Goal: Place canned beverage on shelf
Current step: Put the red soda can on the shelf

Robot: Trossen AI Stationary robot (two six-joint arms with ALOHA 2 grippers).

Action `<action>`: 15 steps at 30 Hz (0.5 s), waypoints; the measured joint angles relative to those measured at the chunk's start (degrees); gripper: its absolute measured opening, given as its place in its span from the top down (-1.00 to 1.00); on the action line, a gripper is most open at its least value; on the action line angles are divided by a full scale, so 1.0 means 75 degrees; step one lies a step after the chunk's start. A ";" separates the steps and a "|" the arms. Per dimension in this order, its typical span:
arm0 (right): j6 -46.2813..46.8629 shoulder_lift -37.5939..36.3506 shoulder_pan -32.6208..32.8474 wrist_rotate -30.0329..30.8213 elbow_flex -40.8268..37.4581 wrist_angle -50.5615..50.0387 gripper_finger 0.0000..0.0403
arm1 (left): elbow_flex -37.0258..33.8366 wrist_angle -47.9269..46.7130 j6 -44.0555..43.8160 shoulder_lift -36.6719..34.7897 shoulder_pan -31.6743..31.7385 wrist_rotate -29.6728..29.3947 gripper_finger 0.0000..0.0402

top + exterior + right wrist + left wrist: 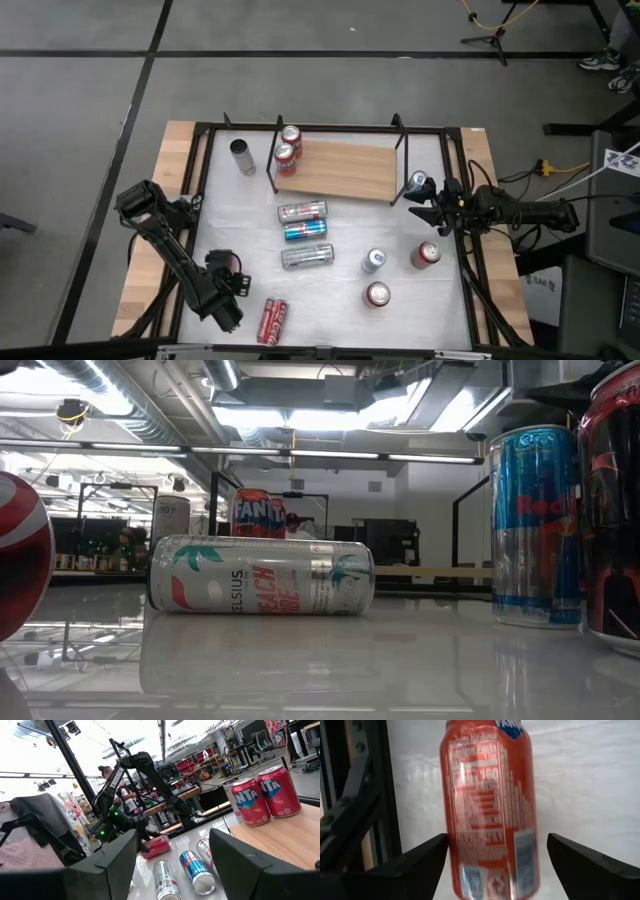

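A red-orange Fanta can lies on its side on the white tabletop near the front edge. My left gripper hangs just left of it, slanting steeply down. In its wrist view it is open, with a finger on each side of the can and a gap showing. The shelf, a light wooden board on black rod brackets, stands at the far middle. Two Fanta cans stand upright on its left end. My right gripper waits open and level at the right edge, holding nothing.
Three cans lie on their sides mid-table, the nearest a white Celsius can. Upright cans stand at right. One more stands by my right gripper. A tall silver can stands far left. Black frame rails line the table.
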 joint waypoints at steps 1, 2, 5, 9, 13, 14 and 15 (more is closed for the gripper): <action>0.0000 0.0002 0.0000 0.0000 0.0000 0.0000 -0.19 | -0.0074 0.0053 0.0073 0.0000 -0.0036 -0.0026 -0.66; 0.0000 0.0001 0.0000 0.0000 0.0000 0.0000 -0.19 | -0.0175 0.0169 0.0186 -0.0004 -0.0059 -0.0041 -0.66; 0.0000 0.0000 0.0000 0.0000 0.0000 0.0000 -0.19 | -0.0568 0.0658 0.0460 -0.0006 -0.0076 -0.0059 -0.66; 0.0000 0.0001 0.0000 0.0000 0.0000 0.0000 -0.19 | -0.0960 0.1223 0.0692 -0.0006 -0.0064 -0.0120 -0.66; 0.0000 0.0002 0.0000 0.0000 0.0000 0.0000 -0.19 | -0.1058 0.1315 0.0684 -0.0006 -0.0064 -0.0172 -0.65; 0.0000 0.0003 0.0000 0.0000 0.0000 0.0000 -0.19 | -0.1058 0.1302 0.0685 -0.0007 -0.0064 -0.0213 -0.63; 0.0005 0.0000 0.0000 0.0000 0.0000 0.0000 -0.19 | -0.1058 0.1300 0.0694 -0.0009 -0.0064 -0.0276 -0.61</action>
